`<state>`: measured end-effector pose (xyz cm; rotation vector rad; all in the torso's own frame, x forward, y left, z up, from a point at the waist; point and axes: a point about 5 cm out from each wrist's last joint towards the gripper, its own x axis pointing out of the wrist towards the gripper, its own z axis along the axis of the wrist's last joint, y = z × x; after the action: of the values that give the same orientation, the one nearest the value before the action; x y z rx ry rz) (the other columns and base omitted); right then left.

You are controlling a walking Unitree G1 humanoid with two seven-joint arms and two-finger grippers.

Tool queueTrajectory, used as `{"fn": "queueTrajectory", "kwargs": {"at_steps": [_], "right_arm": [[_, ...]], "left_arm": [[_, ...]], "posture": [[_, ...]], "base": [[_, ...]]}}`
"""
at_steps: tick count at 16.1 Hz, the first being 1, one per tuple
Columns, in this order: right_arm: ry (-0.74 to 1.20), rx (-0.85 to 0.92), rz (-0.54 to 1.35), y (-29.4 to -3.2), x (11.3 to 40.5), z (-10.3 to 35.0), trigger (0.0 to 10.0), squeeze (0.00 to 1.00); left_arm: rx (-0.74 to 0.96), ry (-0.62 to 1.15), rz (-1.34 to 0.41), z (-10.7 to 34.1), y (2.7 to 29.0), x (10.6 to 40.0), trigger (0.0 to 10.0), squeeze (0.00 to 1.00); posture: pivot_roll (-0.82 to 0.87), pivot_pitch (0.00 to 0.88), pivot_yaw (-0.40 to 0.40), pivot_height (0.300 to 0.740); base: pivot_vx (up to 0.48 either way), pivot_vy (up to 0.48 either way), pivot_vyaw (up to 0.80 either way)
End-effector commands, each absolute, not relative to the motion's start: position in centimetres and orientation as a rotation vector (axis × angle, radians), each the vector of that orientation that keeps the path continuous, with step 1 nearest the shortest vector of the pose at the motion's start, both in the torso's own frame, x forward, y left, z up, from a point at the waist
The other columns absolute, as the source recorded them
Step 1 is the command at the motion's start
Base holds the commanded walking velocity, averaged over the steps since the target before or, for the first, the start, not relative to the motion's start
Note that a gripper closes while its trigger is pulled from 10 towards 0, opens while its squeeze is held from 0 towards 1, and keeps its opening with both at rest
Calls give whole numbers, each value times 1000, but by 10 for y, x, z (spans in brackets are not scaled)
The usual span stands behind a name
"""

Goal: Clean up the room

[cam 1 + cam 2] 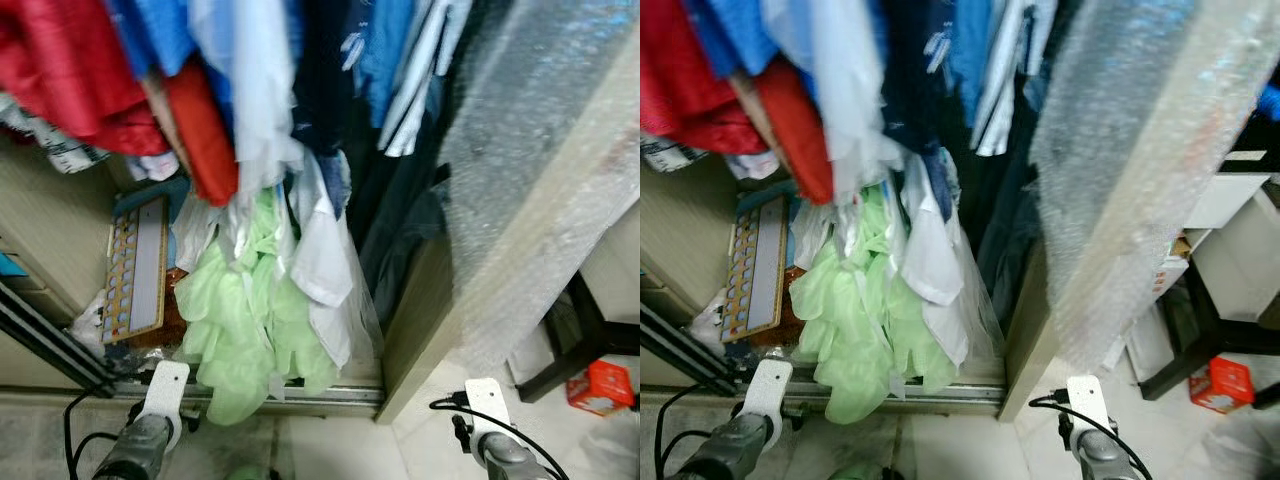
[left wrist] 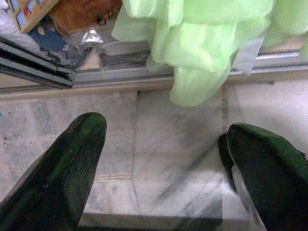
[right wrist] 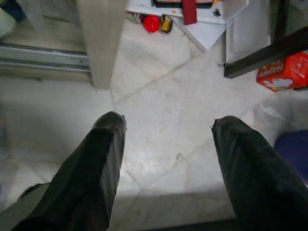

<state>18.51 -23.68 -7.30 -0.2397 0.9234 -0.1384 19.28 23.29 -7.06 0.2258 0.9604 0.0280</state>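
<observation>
I face an open wardrobe packed with hanging clothes: red garments (image 1: 70, 80), blue and white shirts (image 1: 250, 70), dark ones behind. A pale green garment (image 1: 250, 320) hangs low, its hem reaching the sliding-door track (image 1: 320, 397); the same green garment (image 2: 202, 53) fills the far side of the left wrist view. My left gripper (image 2: 166, 130) is open above the marble floor just before the track. My right gripper (image 3: 168, 122) is open over bare floor near the wardrobe's side panel (image 3: 98, 38). Both arms sit low at the frame's bottom edge.
A wooden peg board (image 1: 135, 265) leans inside the wardrobe at the left. A bubble-wrapped panel (image 1: 540, 170) stands to the right. A red box (image 1: 600, 387) lies by a black table leg (image 1: 560, 355). Small toys (image 3: 153, 23) lie near white furniture.
</observation>
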Motion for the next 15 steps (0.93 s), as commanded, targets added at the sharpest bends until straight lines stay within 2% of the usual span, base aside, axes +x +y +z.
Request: {"fn": "queueTrajectory", "kwargs": {"at_steps": [1, 6, 12, 15], "right_arm": [[934, -254, -136, -237, 184, -74, 10000, 0], [918, -255, -128, -236, 185, -73, 10000, 0], [910, -269, -122, -236, 187, -72, 10000, 0], [907, -266, -122, -237, 188, -71, 10000, 0]], "left_arm": [[234, 973, 23, -73, 229, 191, 10000, 0], [260, 994, 26, -76, 231, 184, 10000, 0], [289, 991, 21, -77, 232, 180, 10000, 0], [262, 981, 28, -77, 231, 181, 10000, 0]], "posture": [[-76, 0, 11, 740], [-74, 0, 15, 740], [-74, 0, 16, 740], [-77, 0, 15, 740]], "base": [[0, 334, 0], [0, 306, 0], [0, 0, 0], [86, 0, -704]]}}
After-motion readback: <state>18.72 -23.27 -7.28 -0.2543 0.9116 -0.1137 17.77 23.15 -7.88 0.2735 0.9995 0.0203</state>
